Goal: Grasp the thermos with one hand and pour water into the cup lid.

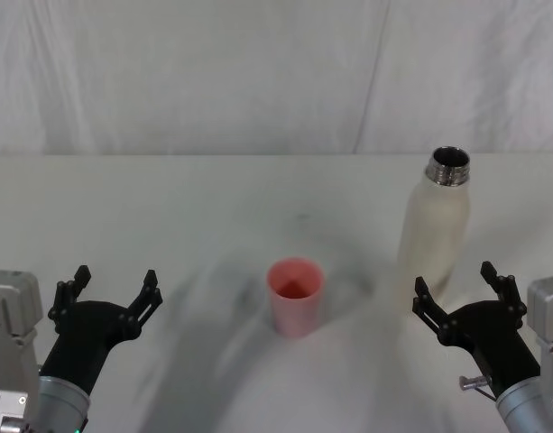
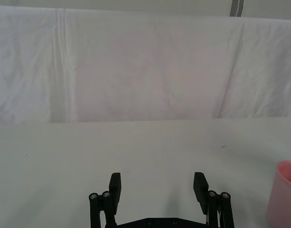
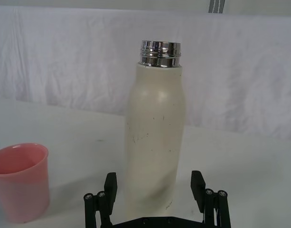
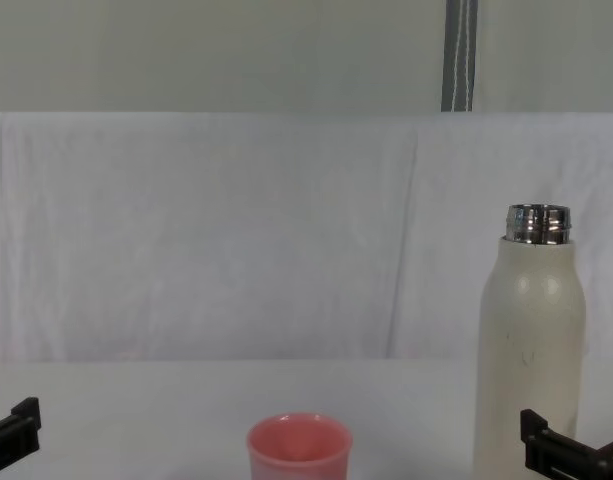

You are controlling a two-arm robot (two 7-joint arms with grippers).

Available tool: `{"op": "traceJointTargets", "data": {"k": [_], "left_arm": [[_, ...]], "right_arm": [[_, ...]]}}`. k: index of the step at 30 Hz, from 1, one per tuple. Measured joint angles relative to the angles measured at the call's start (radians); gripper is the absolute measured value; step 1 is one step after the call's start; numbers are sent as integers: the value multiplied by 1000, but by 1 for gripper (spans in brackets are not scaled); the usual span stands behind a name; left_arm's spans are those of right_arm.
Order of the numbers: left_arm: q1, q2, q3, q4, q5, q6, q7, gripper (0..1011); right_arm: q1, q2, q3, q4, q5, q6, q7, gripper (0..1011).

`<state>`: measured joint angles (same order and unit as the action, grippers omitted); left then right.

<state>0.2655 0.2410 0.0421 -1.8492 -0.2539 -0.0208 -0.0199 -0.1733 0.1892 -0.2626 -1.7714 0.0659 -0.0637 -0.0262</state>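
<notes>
Tall cream-white matte thermos (image 1: 435,230) with bare steel threaded neck seen upright, right of centre in head view. Small salmon-pink plastic cup lid (image 1: 295,296) stood at frame centre on white surface (image 1: 168,207). Right gripper (image 1: 458,290) placed lower right, just before thermos, fingers (image 3: 110,186) spread wide, nothing held. Left gripper (image 1: 110,292) parked lower left, fingers spread, nothing held.

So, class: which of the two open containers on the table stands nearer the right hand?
The thermos, tall and cream-white, stands just ahead of the open right hand; the pink cup lid sits mid-table.
</notes>
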Motion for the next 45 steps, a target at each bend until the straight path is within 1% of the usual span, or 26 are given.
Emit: {"op": "traceJointTargets", "data": {"k": [23, 27, 34, 37, 45], "left_arm": [[0, 0, 0, 0, 0, 0, 0, 1001], [0, 0, 0, 0, 0, 0, 0, 1001], [0, 0, 0, 0, 0, 0, 0, 1001], [0, 0, 0, 0, 0, 0, 0, 1001], [0, 0, 0, 0, 0, 0, 0, 1001]], "right_arm": [[0, 0, 1, 0, 0, 0, 1, 1003], [-2, -6, 12, 4, 3, -5, 27, 1003], [-10, -19, 29, 4, 10, -7, 53, 1003], [-13, -28, 40, 4, 23, -7, 68, 1003], [-5, -55, 79, 21, 97, -3, 132, 1003]]}}
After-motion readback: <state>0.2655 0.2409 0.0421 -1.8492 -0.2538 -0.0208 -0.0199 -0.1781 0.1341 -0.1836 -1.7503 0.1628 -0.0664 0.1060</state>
